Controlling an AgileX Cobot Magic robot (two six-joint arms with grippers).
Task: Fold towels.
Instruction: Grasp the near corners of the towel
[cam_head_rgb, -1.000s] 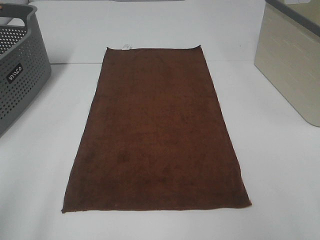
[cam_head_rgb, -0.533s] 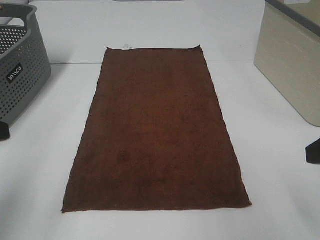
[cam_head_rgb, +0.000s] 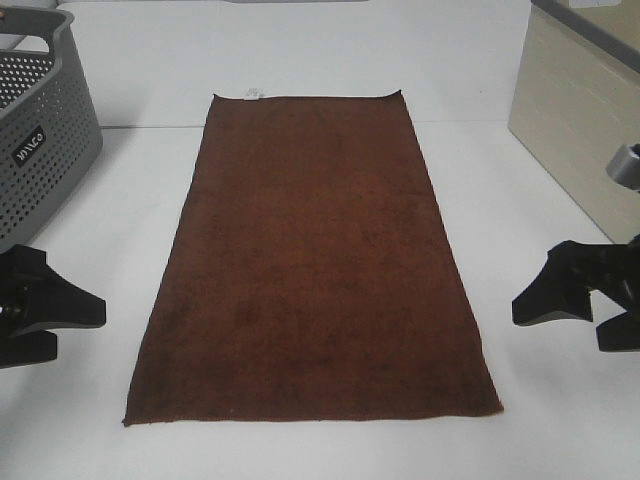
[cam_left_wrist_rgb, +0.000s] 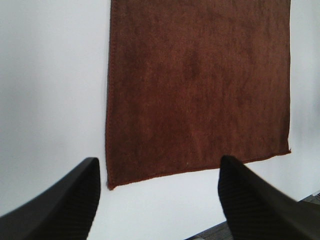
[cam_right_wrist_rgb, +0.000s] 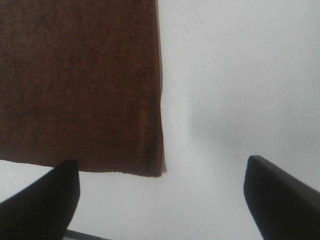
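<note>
Now, towel (cam_head_rgb: 315, 260) flat and unfolded at centre of table (cam_head_rgb: 300, 50), white tag (cam_head_rgb: 252, 95) at 12 o'clock. Left gripper (cam_head_rgb: 68, 325) at 9 o'clock, right gripper (cam_head_rgb: 565, 322) at 3 o'clock, jaws wide apart, empty, off the cloth.

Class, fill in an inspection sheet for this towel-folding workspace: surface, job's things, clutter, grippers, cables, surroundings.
Surface: white table, plain and smooth.
Job's things: one reddish-brown towel, lying flat and unfolded, white tag at its far short edge.
Clutter: nothing seen.
Grippers: left gripper and right gripper both open and empty, one at each side of the towel's near end, not touching it.
Cables: nothing seen.
Surroundings: grey perforated basket at far left; beige bin at far right.
</note>
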